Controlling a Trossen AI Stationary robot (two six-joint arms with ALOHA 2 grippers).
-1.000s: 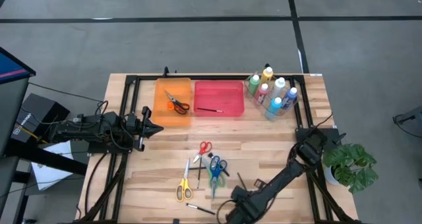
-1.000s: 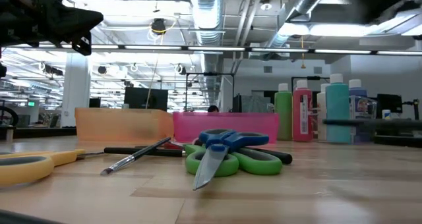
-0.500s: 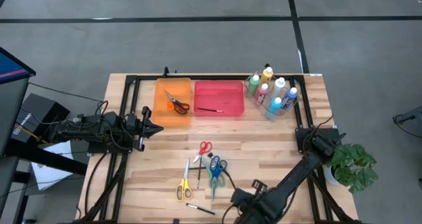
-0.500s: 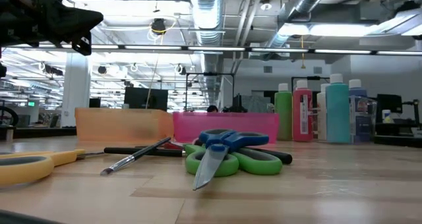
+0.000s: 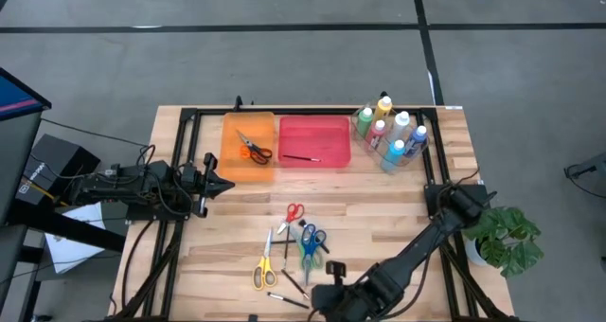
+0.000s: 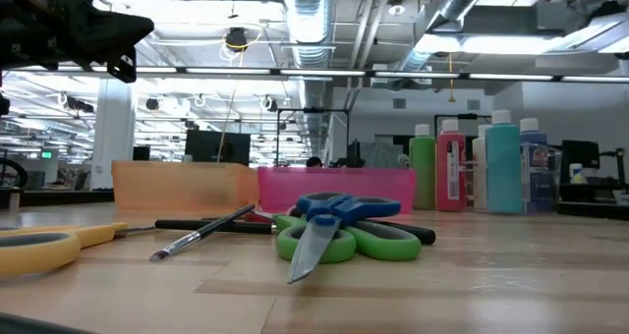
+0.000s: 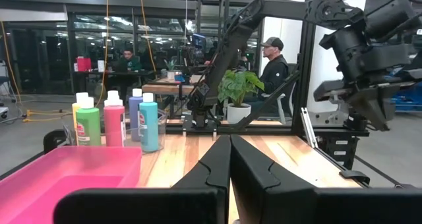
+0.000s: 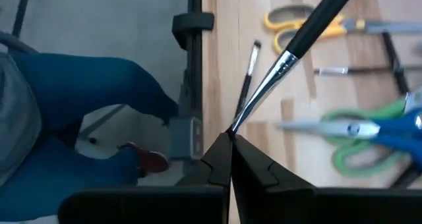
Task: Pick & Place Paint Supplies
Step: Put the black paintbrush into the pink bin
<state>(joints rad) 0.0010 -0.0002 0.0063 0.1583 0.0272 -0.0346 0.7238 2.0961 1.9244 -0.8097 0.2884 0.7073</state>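
Observation:
High over the table's near edge, my right gripper is shut on a thin dark-handled brush. Blue and green scissors, yellow scissors, red scissors and another brush lie flat on the wood beside it. Paint bottles stand in a clear holder at the far right. My left gripper is shut and empty, level above the table's left side by the orange tray. My right gripper pinches the brush between its two fingertips at the brush's metal-collared end. The fingers slant down from the right side. The brush sticks out past the fingertips, dark handle away from them, lifted clear of the table.
The orange tray holds orange scissors; the pink tray beside it holds a brush. A person's blue trouser legs show just off the table's near edge. A potted plant stands off the right edge.
My right gripper has risen near the front edge, rolled and tipped, and shifted a little toward the table's left, staying shut. The brush that touched the wood right of the green scissors is now lifted clear and swung round with it.

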